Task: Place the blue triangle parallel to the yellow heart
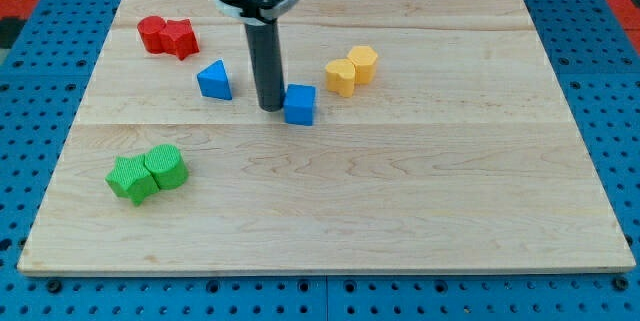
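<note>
The blue triangle [214,80] lies on the wooden board [400,191], left of centre near the view's top. The yellow heart [340,77] lies to the right of centre, touching a yellow hexagon block [363,63] on its upper right. My tip [270,107] stands between the triangle and the heart, about 50 px right of the triangle. It is right against the left side of a blue cube [300,104].
Two red blocks [167,36] touch each other at the top left. Two green blocks [147,173] touch each other at the lower left. The board sits on a blue perforated base [30,111].
</note>
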Controlling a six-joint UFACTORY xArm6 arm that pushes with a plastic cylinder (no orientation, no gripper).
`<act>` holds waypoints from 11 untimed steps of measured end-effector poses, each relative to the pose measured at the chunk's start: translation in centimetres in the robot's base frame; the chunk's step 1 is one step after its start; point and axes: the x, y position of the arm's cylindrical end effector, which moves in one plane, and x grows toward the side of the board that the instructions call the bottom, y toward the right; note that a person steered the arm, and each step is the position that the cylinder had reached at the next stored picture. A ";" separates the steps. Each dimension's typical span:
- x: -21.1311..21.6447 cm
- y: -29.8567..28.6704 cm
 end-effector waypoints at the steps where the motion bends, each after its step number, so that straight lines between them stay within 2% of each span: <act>1: 4.2 0.9; 4: 2.2 3.8; 5: 4.1 3.1; 6: 3.7 -4.2; 8: 1.0 -14.2; 9: -1.7 -17.6; 10: -3.9 -12.7; 11: -3.9 -6.9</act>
